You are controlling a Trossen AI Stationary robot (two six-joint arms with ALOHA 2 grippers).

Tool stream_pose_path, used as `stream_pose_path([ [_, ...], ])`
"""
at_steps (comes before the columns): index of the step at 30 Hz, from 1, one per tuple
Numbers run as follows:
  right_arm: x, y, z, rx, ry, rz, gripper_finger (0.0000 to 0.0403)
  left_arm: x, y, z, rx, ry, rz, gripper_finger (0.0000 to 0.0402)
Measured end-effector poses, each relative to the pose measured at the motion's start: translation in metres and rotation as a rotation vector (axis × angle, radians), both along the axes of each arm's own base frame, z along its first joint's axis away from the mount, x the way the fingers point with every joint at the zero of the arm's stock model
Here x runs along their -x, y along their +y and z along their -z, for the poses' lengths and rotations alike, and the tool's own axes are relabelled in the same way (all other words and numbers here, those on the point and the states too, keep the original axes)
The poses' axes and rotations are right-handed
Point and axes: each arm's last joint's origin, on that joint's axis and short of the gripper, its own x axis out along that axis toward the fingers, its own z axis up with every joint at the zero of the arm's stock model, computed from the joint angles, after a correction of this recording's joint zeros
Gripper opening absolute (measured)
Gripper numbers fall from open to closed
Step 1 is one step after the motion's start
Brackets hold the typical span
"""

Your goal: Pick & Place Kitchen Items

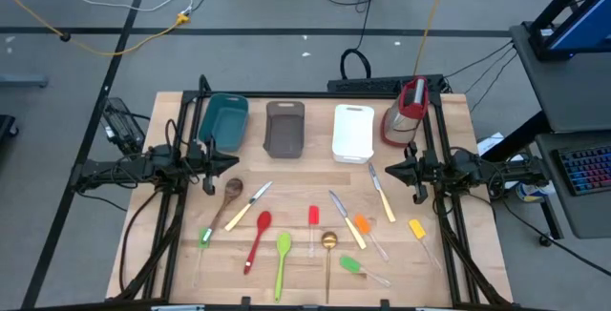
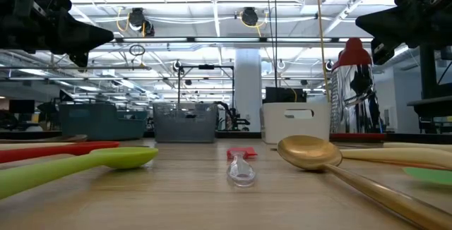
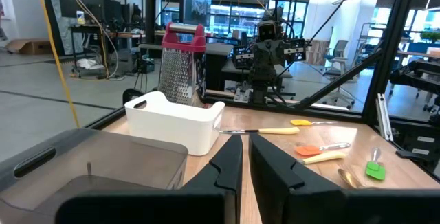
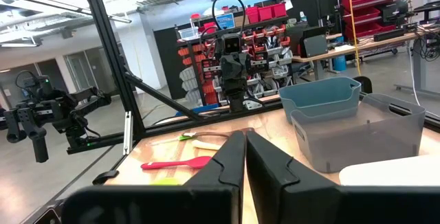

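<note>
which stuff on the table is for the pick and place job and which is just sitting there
For the job:
wooden spoon
gold spoon
red silicone spoon
green silicone spoon
pale-handled knives
small coloured spatulas

Just sitting there:
teal tub
grey tub
white tub
red-topped grater

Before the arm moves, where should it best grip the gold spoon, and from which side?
Grip the gold spoon around mid-handle, coming straight down from above. It lies flat, its thin handle running toward the table's front edge, with clear wood on both sides there; the bowl is wider and rounded, probably harder to pinch.
</note>
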Motion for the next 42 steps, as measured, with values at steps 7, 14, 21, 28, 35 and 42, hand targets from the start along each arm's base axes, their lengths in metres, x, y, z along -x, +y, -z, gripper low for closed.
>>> stream_pose_path([
  [7, 0.0, 0.0, 0.0, 0.0, -0.001, 0.0, 0.0008, 0.0, 0.0, 0.0001, 0.0, 0.0, 0.0, 0.0033],
  [14, 0.0, 0.0, 0.0, 0.0, 0.0, 0.0, 0.0008, 0.0, 0.0, 0.0, 0.0, 0.0, 0.0, 0.0033],
  [21, 0.0, 0.0, 0.0001, 0.0, 0.0, 0.0, 0.0008, 0.0, 0.0, 0.0, 0.0, 0.0, 0.0, 0.0033],
  [28, 0.0, 0.0, 0.0, 0.0, 0.0, 0.0, 0.0009, 0.0, 0.0, 0.0001, 0.0, 0.0, 0.0, 0.0033],
  [35, 0.0, 0.0, 0.0001, 0.0, 0.0, 0.0, 0.0008, 0.0002, 0.0002, -0.0021, 0.006, -0.023, -0.006, 0.0033],
  [42, 0.0, 0.0, 0.0001, 0.0, 0.0, 0.0, 0.0008, 0.0, 0.0002, -0.0001, 0.006, -0.002, -0.006, 0.0033],
])
